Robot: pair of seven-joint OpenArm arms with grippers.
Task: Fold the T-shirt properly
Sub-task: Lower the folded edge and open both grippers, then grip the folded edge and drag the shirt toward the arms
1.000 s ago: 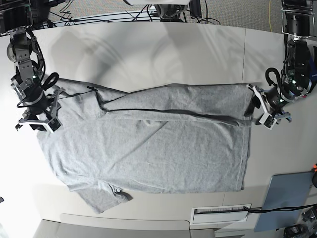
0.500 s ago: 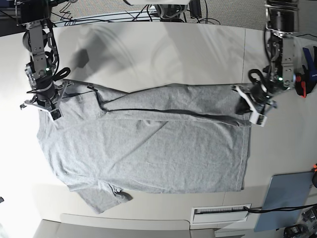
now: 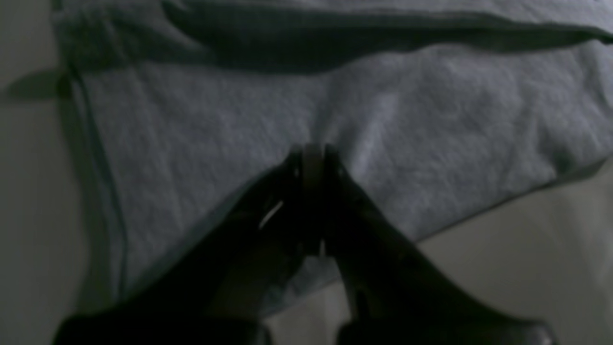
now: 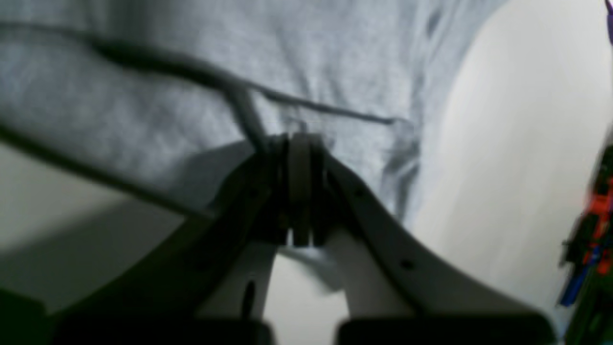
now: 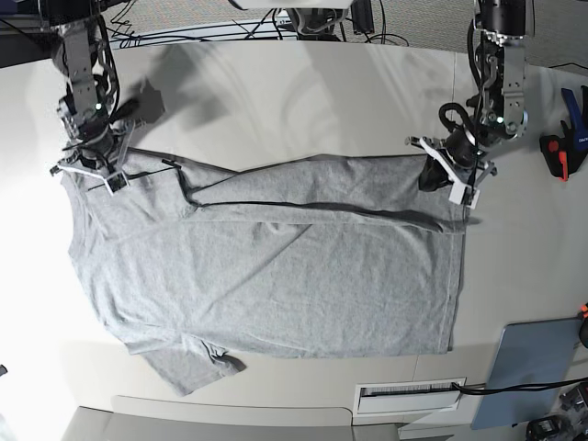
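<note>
The heather-grey T-shirt [image 5: 276, 276] lies spread on the white table [image 5: 303, 101], plain side up. Its far strip is folded over along a dark crease. My right gripper [image 5: 89, 175] is at the shirt's far left corner by the sleeve. In the right wrist view its jaws are shut [image 4: 299, 139] on a raised pucker of grey cloth [image 4: 143, 86]. My left gripper [image 5: 439, 176] is at the far right corner of the hem. In the left wrist view it is shut [image 3: 311, 151], and the cloth [image 3: 431, 120] creases at its tip.
A red and black clamp [image 5: 556, 147] and a blue clamp [image 5: 577, 106] lie at the right edge. A grey-blue pad [image 5: 533, 367] sits at the front right. A white slotted plate [image 5: 409, 397] is at the table's front edge. Cables run along the back.
Both grippers moved from the ends of the crease toward the table's back edge and inward, to the shirt's far corners. The shirt's outline looks almost unchanged.
</note>
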